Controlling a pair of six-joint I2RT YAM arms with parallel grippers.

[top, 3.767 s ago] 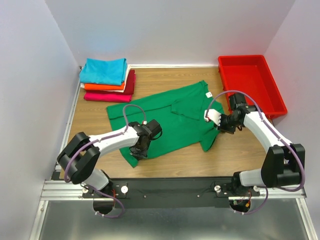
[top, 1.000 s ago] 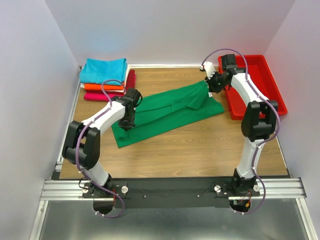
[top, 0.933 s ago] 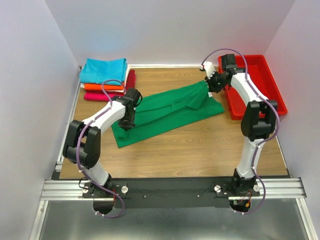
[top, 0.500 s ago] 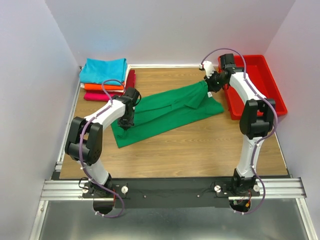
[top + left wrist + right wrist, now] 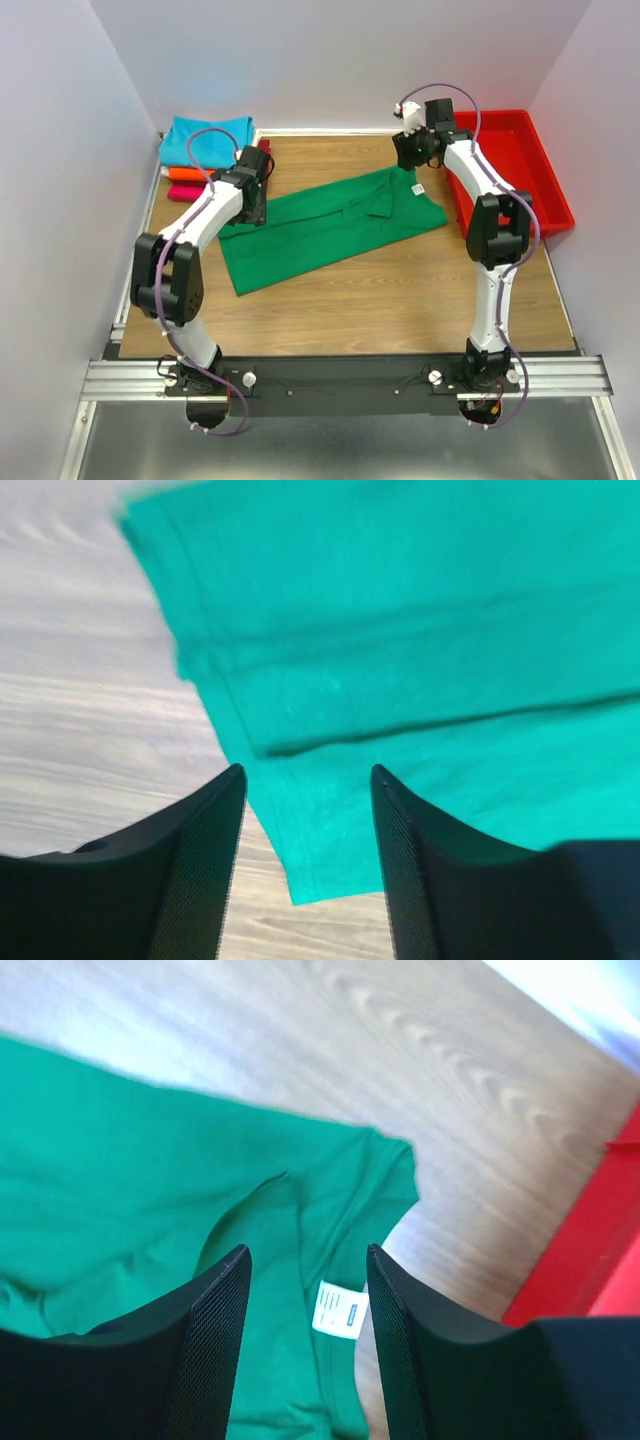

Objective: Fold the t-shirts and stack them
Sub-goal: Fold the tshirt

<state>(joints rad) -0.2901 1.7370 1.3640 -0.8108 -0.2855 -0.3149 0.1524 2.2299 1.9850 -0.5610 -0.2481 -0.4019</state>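
Green t-shirt (image 5: 330,222) lies flat on the wooden table (image 5: 400,290) as a long band running diagonally between the two grippers. It looks folded over along its length. No finger touches it.

Left gripper (image 5: 256,205): hangs over the shirt's left end. In the wrist view (image 5: 305,780) the fingers (image 5: 205,860) stand apart with nothing between them. Below the gap are a layered cloth edge and one corner of the shirt, with bare wood to the left of them. That view is somewhat blurred.

Right gripper (image 5: 408,155): hangs over the collar end. In the wrist view (image 5: 305,1260) the fingers (image 5: 200,1340) are also spread and empty. The small white neck label (image 5: 338,1310) sits directly below the gap, lying on the green cloth, and a fold crease shows just left of it.

Surroundings:
- A stack of folded t-shirts sits just beyond and left of the left gripper, in the far corner. Turquoise (image 5: 205,140) is on top, orange (image 5: 180,173) under it and magenta (image 5: 185,191) at the bottom, with dark red (image 5: 263,152) showing at the stack's right edge. The left arm crosses in front of the stack and hides part of it.
- Red plastic tray (image 5: 510,160): just right of the right gripper. Its near wall lies close beside the shirt's collar end, and I cannot tell whether they touch.
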